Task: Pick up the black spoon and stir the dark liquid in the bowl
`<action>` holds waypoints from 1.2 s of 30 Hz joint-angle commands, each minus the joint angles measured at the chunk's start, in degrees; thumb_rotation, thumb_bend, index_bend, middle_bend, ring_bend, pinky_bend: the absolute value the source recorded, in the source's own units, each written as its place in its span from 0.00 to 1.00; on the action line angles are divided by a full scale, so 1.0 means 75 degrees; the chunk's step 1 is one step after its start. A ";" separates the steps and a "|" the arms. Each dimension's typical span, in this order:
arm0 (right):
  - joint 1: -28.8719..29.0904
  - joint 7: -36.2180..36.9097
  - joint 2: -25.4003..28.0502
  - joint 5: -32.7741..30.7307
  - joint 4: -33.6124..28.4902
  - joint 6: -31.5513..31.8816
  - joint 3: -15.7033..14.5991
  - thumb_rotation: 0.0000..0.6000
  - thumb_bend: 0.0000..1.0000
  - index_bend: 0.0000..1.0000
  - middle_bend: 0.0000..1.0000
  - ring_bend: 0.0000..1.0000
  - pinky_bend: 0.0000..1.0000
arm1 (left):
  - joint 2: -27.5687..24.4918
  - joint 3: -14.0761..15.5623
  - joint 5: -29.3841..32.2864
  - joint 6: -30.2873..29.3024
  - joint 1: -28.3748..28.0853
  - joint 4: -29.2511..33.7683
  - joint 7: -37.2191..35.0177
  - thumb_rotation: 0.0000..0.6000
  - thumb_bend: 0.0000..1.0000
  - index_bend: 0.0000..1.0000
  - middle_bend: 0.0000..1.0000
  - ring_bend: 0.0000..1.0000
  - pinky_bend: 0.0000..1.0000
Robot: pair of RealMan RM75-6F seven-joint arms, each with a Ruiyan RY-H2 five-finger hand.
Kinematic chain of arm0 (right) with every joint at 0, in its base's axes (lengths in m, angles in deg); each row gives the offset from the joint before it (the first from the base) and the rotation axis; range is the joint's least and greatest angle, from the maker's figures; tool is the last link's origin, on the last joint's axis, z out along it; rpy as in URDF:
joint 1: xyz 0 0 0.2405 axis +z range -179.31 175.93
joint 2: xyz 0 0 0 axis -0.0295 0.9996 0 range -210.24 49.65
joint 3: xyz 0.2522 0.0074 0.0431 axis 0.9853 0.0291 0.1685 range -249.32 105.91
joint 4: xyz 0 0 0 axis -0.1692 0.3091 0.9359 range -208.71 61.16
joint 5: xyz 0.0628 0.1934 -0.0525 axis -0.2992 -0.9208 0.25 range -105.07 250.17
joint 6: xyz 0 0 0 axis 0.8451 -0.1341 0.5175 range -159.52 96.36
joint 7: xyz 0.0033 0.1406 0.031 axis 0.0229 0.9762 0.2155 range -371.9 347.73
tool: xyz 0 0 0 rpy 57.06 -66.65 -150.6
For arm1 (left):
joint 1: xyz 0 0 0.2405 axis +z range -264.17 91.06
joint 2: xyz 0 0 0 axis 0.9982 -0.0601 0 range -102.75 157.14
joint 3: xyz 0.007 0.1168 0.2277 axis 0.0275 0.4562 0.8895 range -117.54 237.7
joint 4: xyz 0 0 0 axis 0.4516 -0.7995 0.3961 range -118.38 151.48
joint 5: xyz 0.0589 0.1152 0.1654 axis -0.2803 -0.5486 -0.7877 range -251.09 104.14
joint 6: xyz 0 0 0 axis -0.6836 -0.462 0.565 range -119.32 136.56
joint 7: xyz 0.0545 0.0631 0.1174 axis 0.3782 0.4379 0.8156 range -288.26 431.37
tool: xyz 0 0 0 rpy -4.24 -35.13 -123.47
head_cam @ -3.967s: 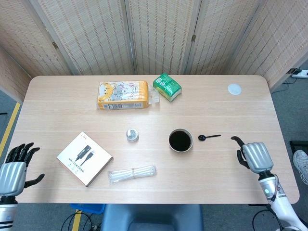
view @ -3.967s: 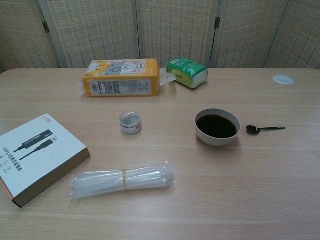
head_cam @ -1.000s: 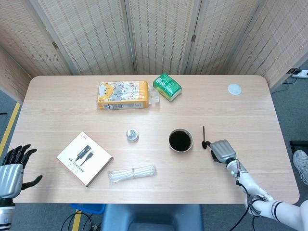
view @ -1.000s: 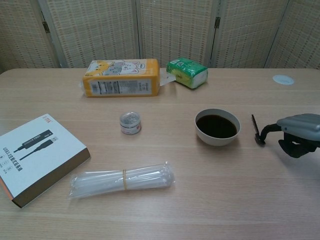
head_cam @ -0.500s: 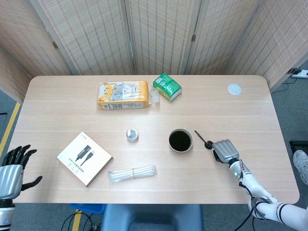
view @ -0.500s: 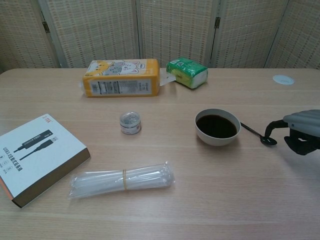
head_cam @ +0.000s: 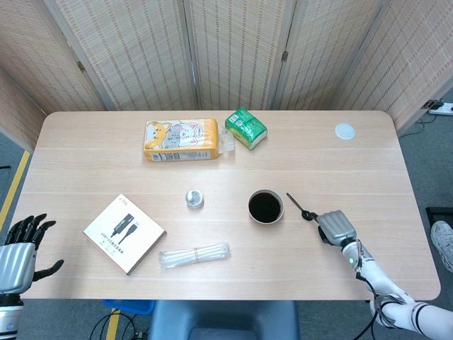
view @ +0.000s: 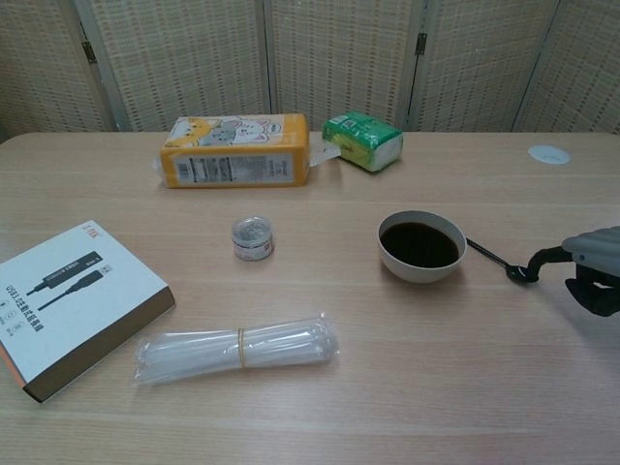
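The bowl [head_cam: 265, 207] of dark liquid [view: 419, 244] stands on the table [head_cam: 368, 170], right of centre. The black spoon [head_cam: 299, 207] lies flat on the table just right of the bowl, handle tip pointing toward the bowl rim, its scoop end at the far right. The right hand [head_cam: 335, 227] rests low over the table beside the spoon; one fingertip [view: 534, 262] reaches to the scoop end, and whether it touches cannot be told. The spoon is not lifted and no finger is closed around it; the fingers are partly curled, and whether they are apart or closed cannot be told. The left hand [head_cam: 18, 251] sits off the near left corner of the table, fingers spread and holding nothing. Also on the table: a white box [head_cam: 124, 233] at the left, a bundle of clear straws [head_cam: 195, 256] to the right of it, a small tin [head_cam: 194, 198], a yellow tissue pack [head_cam: 181, 139], a green pack [head_cam: 246, 127] and a white disc [head_cam: 345, 131] at the far right.
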 commanded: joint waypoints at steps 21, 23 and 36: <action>-0.0252 0.0943 0.0079 0.0594 0.0204 0.0518 0.0050 1.00 0.71 0.27 0.94 1.00 1.00 | -0.0034 0.0032 -0.0036 -0.0142 0.0103 0.0154 0.0161 1.00 0.18 0.23 0.15 0.12 0.14; -0.0300 0.0997 0.0108 0.0702 0.0147 0.0693 0.0055 1.00 0.67 0.27 0.93 1.00 1.00 | -0.0040 0.0026 -0.0034 -0.0136 0.0098 0.0161 0.0165 1.00 0.18 0.23 0.15 0.12 0.14; -0.0875 0.2152 0.0240 0.2014 -0.0145 0.3213 0.0262 1.00 0.30 0.30 0.61 0.59 0.65 | -0.0041 -0.0002 -0.0093 -0.0175 0.0090 0.0151 0.0079 1.00 0.18 0.23 0.15 0.12 0.14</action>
